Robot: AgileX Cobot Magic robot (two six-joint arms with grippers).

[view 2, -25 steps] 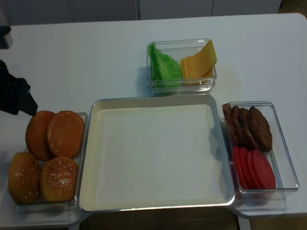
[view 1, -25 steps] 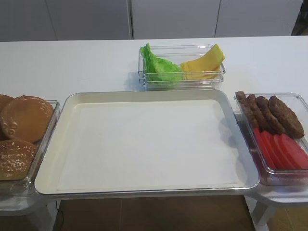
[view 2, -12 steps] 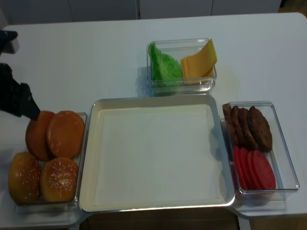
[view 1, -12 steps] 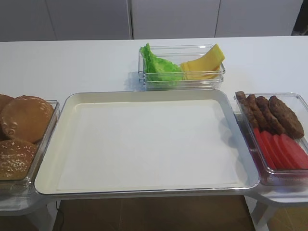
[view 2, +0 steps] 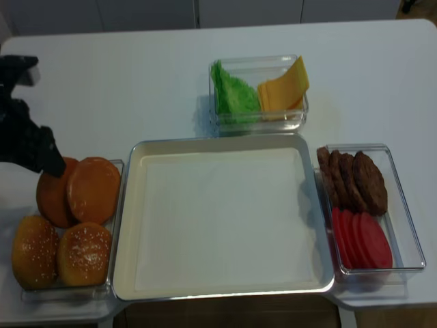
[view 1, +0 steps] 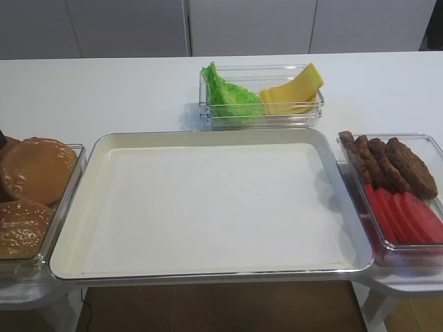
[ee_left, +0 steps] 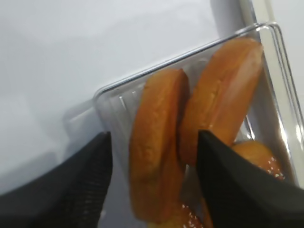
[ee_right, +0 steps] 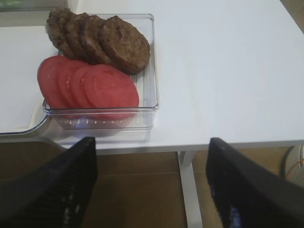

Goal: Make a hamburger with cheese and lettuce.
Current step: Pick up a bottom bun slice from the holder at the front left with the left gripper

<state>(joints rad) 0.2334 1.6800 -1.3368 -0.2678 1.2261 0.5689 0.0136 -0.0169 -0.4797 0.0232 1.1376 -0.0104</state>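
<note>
Over bun box at left | left gripper [ee_left: 152,156] wide open, empty, astride upright bun half [ee_left: 154,152] | step: first pick | next: descend, close, lift to tray [view 2: 225,147]

A tray [view 2: 130,225] sits mid-table, with the lettuce [view 2: 234,93] left of the cheese [view 2: 283,89] in a bin [view 2: 256,63] behind it. Left, buns [view 2: 83,191] fill a container; right, patties [view 2: 351,178] lie behind tomato slices [view 2: 360,239]. The left gripper [ee_left: 154,152] seems to straddle one upright bun half [ee_left: 156,152].

You had a white table [view 1: 104,90] with pale cabinet doors [view 1: 249,28] behind it. Brown floor [ee_right: 137,199] showed below the table's edge.
</note>
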